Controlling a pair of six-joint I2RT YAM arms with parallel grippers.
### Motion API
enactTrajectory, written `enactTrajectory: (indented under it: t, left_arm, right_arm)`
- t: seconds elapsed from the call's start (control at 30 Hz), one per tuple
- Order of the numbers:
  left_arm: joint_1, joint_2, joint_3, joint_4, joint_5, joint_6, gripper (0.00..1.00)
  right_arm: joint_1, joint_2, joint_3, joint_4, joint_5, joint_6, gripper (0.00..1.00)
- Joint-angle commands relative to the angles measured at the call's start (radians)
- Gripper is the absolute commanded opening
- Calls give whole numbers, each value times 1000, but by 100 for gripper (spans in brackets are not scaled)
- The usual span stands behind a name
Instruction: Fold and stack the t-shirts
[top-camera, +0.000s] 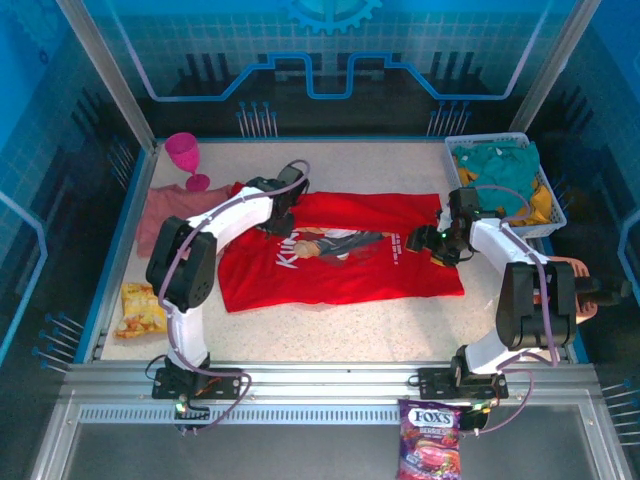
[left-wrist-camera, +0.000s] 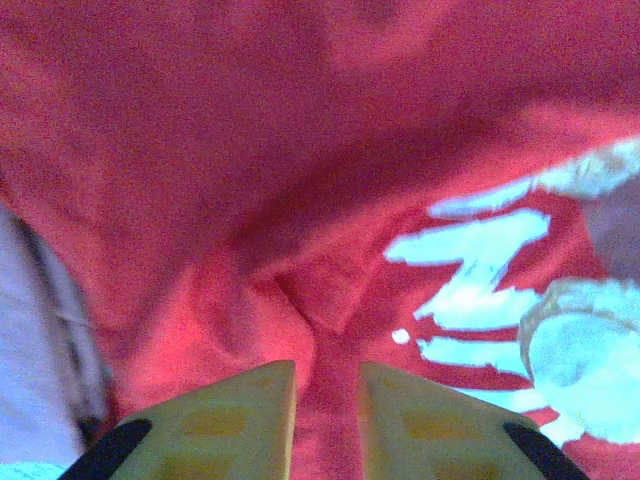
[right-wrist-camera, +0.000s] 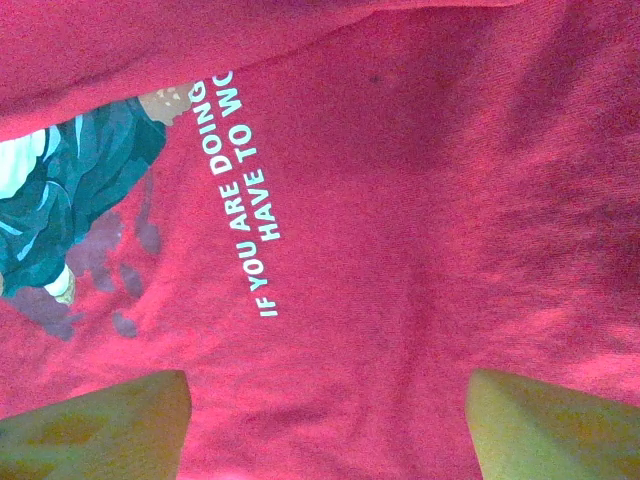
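Speckled pale tabletop (top-camera: 380, 165) inside a blue-panelled booth; contents listed left to right.

1. Yellow snack bag (top-camera: 140, 310): near-left edge, lying flat.
2. Salmon-pink t-shirt (top-camera: 158, 215): crumpled at the left side, beside the red one.
3. Pink goblet (top-camera: 186, 160): far-left corner, upright, just beyond the salmon-pink t-shirt.
4. My left claw (left-wrist-camera: 326, 372): above the far-left part of the red t-shirt (top-camera: 340, 270). My yellow fingers (left-wrist-camera: 240, 410) stand nearly together, with a narrow empty gap between them. Wrinkles run across the red cloth below.
5. Red t-shirt: spread flat across the middle of the table, dark graphic and white lettering facing up. A flap along its far edge is doubled over part of the print.
6. My right claw (right-wrist-camera: 328, 400): at the right end of the red t-shirt, fingers wide apart, nothing between them but the cloth below. Whether the tips touch it I cannot tell.
7. FOX'S sweet bag (top-camera: 430, 450): on the near metal ledge, right of centre.
8. Blue basket (top-camera: 487, 138): far-right corner, holding teal and yellow cloth.
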Motion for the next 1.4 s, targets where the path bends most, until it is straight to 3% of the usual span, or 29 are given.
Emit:
enactTrajectory:
  t: [0.0, 0.6, 1.37]
  left_arm:
    - [4, 32, -27, 21, 86, -41, 22]
    - [7, 134, 24, 71, -52, 13, 30]
    - [19, 157, 20, 90, -87, 28, 27]
  right_arm:
    - [10, 5, -11, -2, -26, -10, 74]
    - [10, -3, -19, -6, -23, -13, 74]
    - [10, 0, -20, -5, -30, -17, 73]
